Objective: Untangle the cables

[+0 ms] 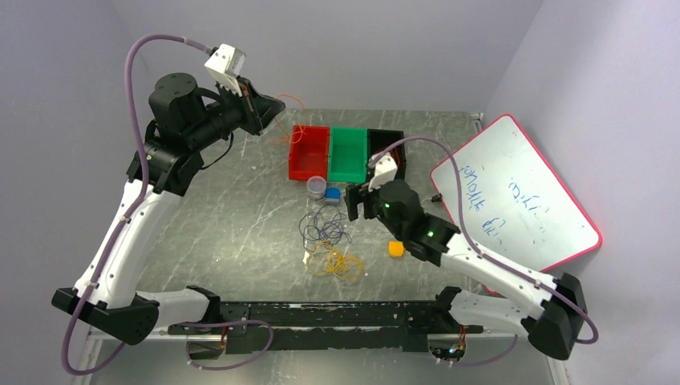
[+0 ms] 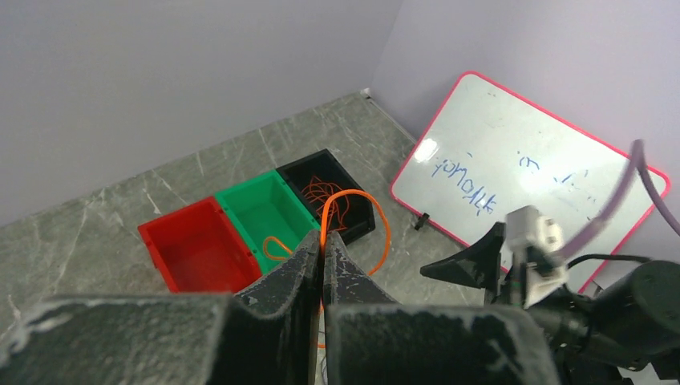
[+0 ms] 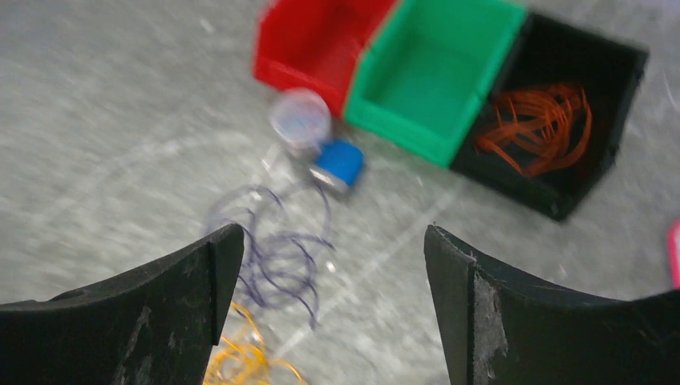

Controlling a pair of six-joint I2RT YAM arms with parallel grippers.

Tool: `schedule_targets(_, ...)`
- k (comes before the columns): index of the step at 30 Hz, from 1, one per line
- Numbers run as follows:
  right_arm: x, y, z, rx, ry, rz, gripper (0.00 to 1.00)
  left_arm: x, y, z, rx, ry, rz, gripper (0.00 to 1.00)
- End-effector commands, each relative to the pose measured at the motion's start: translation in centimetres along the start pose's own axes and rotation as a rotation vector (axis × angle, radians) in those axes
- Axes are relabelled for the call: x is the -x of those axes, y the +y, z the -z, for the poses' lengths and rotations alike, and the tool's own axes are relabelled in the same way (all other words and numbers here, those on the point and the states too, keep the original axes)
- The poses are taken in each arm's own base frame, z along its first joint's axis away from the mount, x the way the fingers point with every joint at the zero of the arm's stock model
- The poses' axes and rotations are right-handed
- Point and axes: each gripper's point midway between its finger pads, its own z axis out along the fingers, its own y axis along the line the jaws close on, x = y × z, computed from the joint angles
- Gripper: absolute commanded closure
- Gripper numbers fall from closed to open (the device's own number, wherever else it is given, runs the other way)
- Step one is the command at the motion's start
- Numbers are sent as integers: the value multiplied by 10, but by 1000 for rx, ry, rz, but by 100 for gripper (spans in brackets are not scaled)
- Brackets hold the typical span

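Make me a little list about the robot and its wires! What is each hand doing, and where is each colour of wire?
left gripper: shut on a red-orange wire, held up in the air
right gripper: open, holding nothing, over the table
purple wires: loose on the table
yellow wires: on the table, right beside the purple ones, nearer the arms
black bin: a bunch of red-orange wires inside
red bin: no wires seen inside
green bin: no wires seen inside

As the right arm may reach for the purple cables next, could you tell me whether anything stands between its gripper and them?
Nothing visible does. The purple cables lie on the table just ahead of the open right gripper; the grey cup and blue block sit beyond them, the yellow cables nearer.
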Motion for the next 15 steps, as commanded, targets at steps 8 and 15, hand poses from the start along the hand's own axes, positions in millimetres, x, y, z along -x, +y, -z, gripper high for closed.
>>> schedule_targets(8, 152, 61, 60, 399, -743, 48, 16, 7, -23, -3, -126, -41, 95, 93)
schedule_targets(15, 196, 82, 74, 462, -942, 174, 16, 15, -36, -1, -183, -58, 159, 93)
